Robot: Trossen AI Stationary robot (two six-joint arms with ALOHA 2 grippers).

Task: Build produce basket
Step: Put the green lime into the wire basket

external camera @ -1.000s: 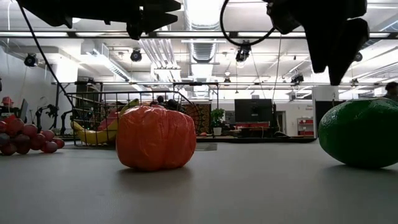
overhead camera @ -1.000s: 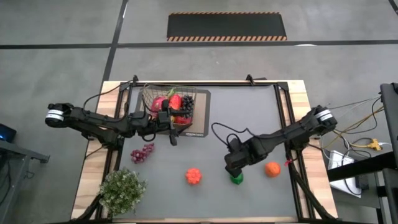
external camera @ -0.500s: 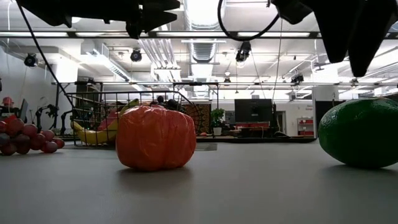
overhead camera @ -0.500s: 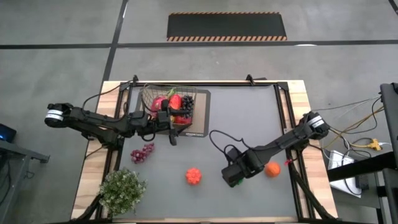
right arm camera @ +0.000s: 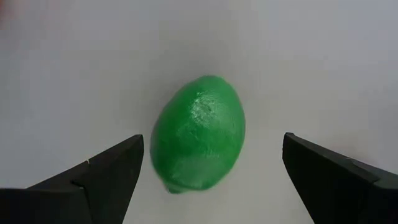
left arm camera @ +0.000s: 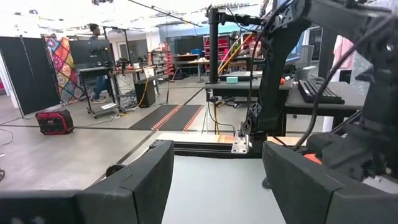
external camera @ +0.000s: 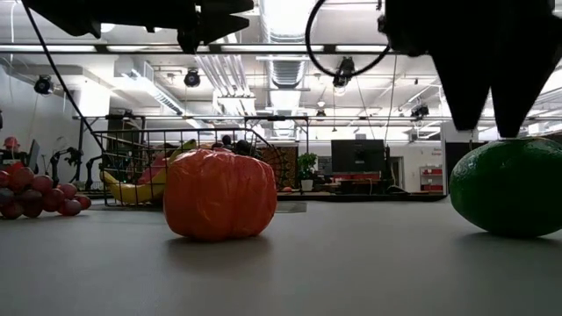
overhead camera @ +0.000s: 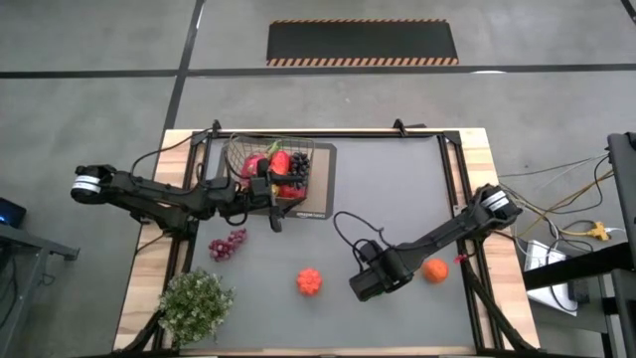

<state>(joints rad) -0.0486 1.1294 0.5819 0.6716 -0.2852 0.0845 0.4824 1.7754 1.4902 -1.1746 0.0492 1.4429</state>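
Observation:
The wire basket [overhead camera: 271, 167] stands at the far left on a dark mat, with red, yellow and dark produce in it. On the table lie purple grapes [overhead camera: 227, 245], an orange-red ribbed fruit [overhead camera: 310, 281] and an orange [overhead camera: 434, 269]. A green lime-shaped fruit [right arm camera: 199, 132] lies on its side on the grey top. My right gripper [right arm camera: 212, 139] hangs open just above it, pointing down, a finger on either side and apart from it. The gripper hides the fruit in the high view. My left gripper [overhead camera: 276, 221] is open and level at the basket's near side, with nothing between its fingers.
A leafy potted plant [overhead camera: 196, 303] stands at the near left corner. The grey table top [overhead camera: 397, 199] lies bare between the basket and my right arm. The table's black frame bars [overhead camera: 449, 169] run along the sides. Cables trail from my right arm [overhead camera: 348, 221].
My right gripper has moved toward the table's near edge, sinking slightly and rolling about its own axis. It now stands over the green fruit and covers it in the high view. Its fingers have stayed open.

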